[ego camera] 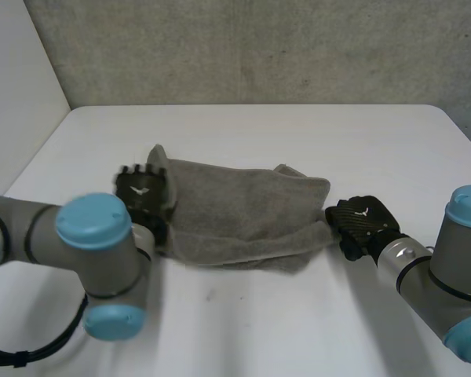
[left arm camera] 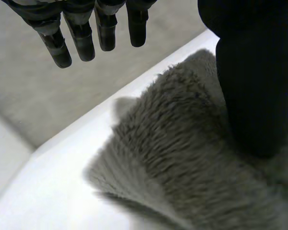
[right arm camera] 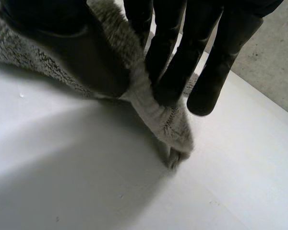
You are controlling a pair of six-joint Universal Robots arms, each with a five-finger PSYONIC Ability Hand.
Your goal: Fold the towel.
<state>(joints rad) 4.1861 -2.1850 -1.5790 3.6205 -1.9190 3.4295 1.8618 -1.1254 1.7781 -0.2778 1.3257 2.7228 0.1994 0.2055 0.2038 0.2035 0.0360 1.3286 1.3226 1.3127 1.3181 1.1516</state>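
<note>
- A grey towel [ego camera: 243, 208] lies in the middle of the white bench [ego camera: 298, 133] — it is bunched up and folded over on itself, long from side to side.
- The left robot hand [ego camera: 144, 196] is at the towel's left end, with its back turned up.
- Seen from its own wrist, its fingers [left arm camera: 81, 43] are straight, up in the air, and not touching the cloth. Its thumb [left arm camera: 254, 86] rests on the fluffy top of the towel. So this hand is wide and grips nothing.
- Right beside those fingers, a bit of the towel's left end sticks up off the bench.
- The right robot hand [ego camera: 365, 224] is at the towel's right end, at the near corner.
- Seen from its own wrist, its fingers [right arm camera: 173, 72] are on one side of the cloth and its thumb [right arm camera: 81, 52] is on the other — they pinch the towel's edge between them.
- A small tip of towel pokes out past those fingertips and touches the bench.
- The left arm [ego camera: 94, 228] and the right arm [ego camera: 455, 259] both reach in from the near side.
- A grey wall [ego camera: 259, 47] stands behind the bench.
</note>
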